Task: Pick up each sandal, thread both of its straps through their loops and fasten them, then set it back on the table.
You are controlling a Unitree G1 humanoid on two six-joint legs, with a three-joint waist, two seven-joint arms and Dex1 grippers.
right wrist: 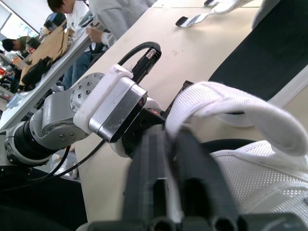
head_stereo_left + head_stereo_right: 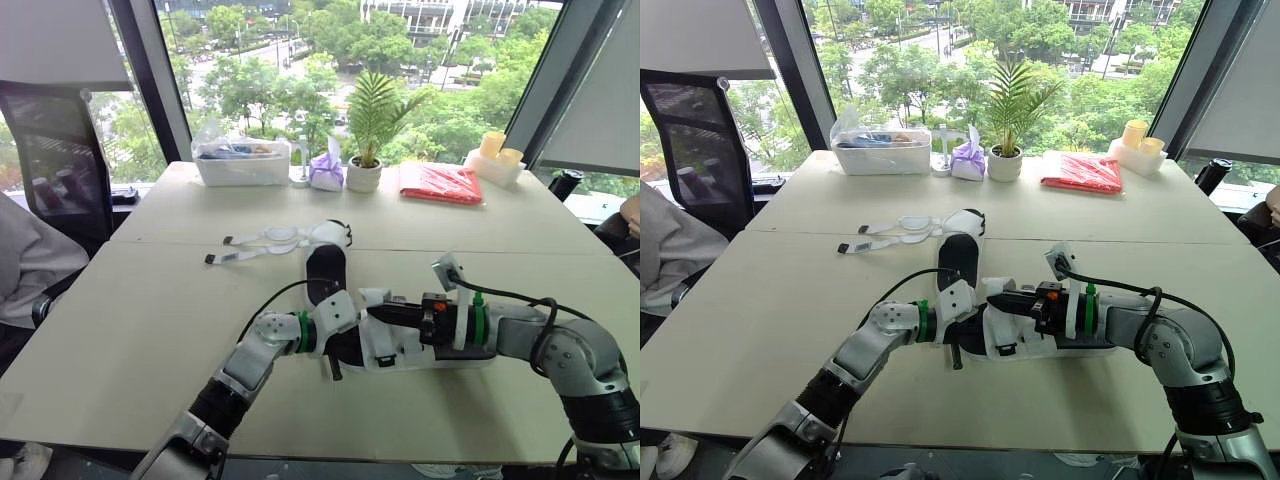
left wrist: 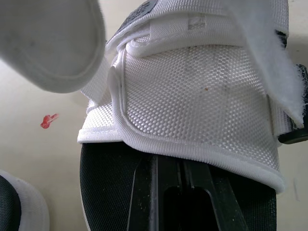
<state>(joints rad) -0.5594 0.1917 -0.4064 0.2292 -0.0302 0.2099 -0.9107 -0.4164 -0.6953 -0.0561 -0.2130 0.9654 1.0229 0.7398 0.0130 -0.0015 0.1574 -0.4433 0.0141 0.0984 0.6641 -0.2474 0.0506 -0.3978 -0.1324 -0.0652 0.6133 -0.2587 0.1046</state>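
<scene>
Sandal one [image 2: 400,345] is right between your two claws. It lies on the table [image 2: 150,320] with its black footbed up and its white mesh upper bunched where the claws meet. Your right claw [image 1: 169,137] is all but closed, and I read it as pinching the end of a white strap [image 1: 231,103] that arches away over the upper. Your left claw [image 3: 182,168] is tucked in under the mesh from the other side; it is fully shut.

Handling call: this looks light and floppy up top, with soft mesh and a limp, fuzzy-faced strap, over a stiffer sole. So steer the strap from near its tip and brace by the sole edge. The mesh would likely just fold.

Further out, just beyond both claws, sandal two [image 2: 325,265] lies with its loose straps [image 2: 262,240] trailing off on the left claw's side.

The count: two sandals, both claws on the first, two strap ends lying free on the second.
</scene>
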